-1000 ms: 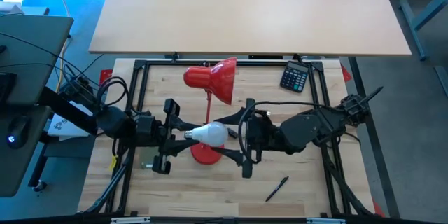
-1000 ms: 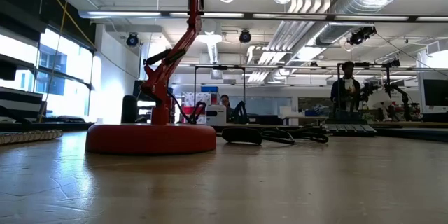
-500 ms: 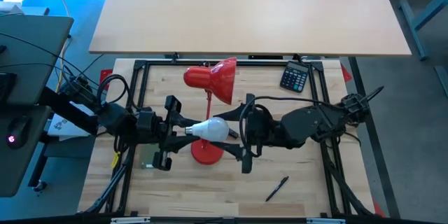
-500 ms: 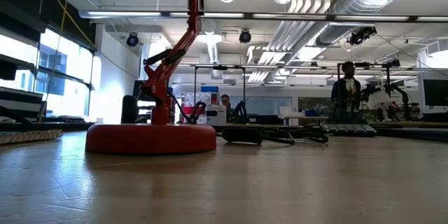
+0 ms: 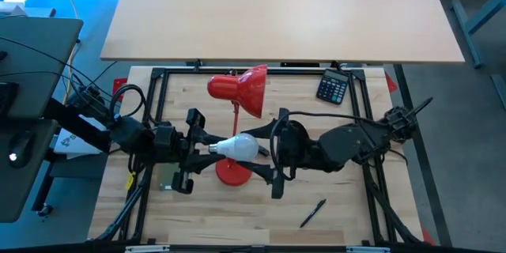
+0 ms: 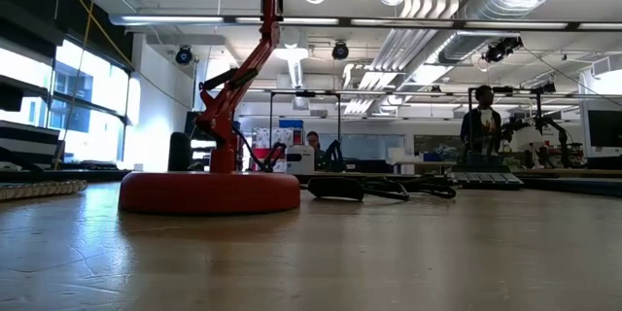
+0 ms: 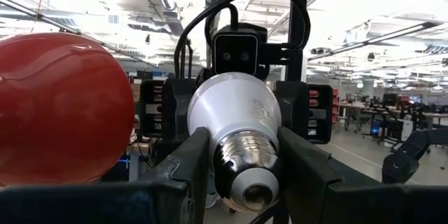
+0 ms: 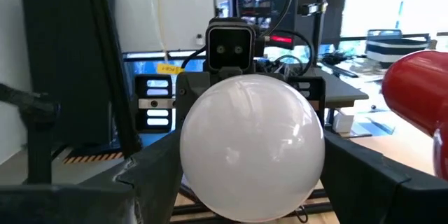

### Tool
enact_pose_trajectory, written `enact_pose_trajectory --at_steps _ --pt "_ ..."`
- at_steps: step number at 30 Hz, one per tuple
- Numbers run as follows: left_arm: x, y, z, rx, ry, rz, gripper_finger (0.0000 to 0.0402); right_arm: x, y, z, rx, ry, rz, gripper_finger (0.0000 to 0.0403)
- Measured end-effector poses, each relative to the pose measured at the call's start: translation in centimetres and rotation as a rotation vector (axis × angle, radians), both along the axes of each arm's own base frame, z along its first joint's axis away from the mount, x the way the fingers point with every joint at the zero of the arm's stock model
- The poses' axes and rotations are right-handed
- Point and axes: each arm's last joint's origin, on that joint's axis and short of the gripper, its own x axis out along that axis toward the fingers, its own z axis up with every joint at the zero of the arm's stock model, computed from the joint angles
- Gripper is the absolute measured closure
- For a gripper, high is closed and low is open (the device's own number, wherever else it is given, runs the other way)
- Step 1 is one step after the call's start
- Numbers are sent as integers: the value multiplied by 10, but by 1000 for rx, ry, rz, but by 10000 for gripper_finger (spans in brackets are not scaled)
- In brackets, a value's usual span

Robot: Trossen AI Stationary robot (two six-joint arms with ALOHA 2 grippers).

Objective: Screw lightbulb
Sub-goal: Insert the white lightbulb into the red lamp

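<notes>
As the right end effector [image 5: 269, 156] edges in, its fingers now flanking the globe of the bulb [image 5: 237, 149], the left end effector [image 5: 199, 149] grips the screw base above the tabletop [image 5: 348, 213], suggesting a handover beside the lamp [image 5: 239, 88].

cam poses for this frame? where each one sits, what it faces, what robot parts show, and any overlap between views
High: above the table, straight down; both arms, lightbulb between left gripper and right gripper, over the red lamp.
Low: table height, level into the room; lamp base, no arm visible.
Left wrist: faces the bulb's metal base between its own fingers; right gripper behind.
Right wrist: faces the bulb's round end; own fingers flank it; left gripper behind.
Shared: both wrist views see the same bulb from opposite ends, plus the lamp shade.
</notes>
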Motion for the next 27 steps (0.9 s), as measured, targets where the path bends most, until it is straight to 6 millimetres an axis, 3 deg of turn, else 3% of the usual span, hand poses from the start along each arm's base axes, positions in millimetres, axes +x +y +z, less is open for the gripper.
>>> enact_pose_trajectory --at_steps 22,27 --pt "0 0 1 10 -13 -7 280 -3 6 1 -13 -13 -18 114" --pt "0 0 1 10 -15 -11 280 -4 6 2 -8 -17 42 107"
